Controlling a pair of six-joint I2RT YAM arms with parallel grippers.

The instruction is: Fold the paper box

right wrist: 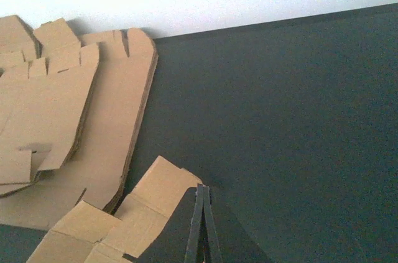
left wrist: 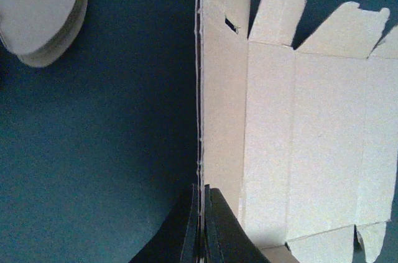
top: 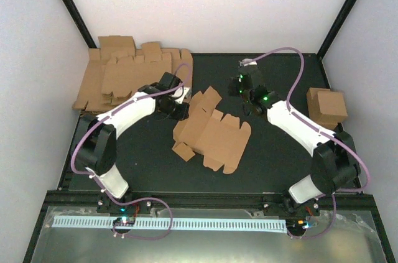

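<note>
L gripper (left wrist: pixel 199 191): closed, pinching the thin edge of the paper box (top: pixel 214 133). The card runs straight up from between the fingers in L wrist view.
R gripper (right wrist: pixel 202 194): closed, fingers pressed together w/ nothing seen between them. It hangs over bare table, just right of one box flap.
Paper box: unfolded brown blank, mid table between the arms, nearer the L gripper.
Box shape: the panel on the L gripper side stands on edge. The other panels lie flat w/ flaps and tabs spread out. There is a small slot near the top of the upright panel.
Pile of blanks (top: pixel 127 76): flat brown sheets stacked in the back-L corner against the walls. It sits near the box's upper flap. Can't tell if they touch.
Folded box (top: pixel 327 106): small closed brown carton at the R edge of the table, well apart from the paper box, beside the R arm.
Table (top: pixel 273 151): dark matte top, white walls at back and sides.
</note>
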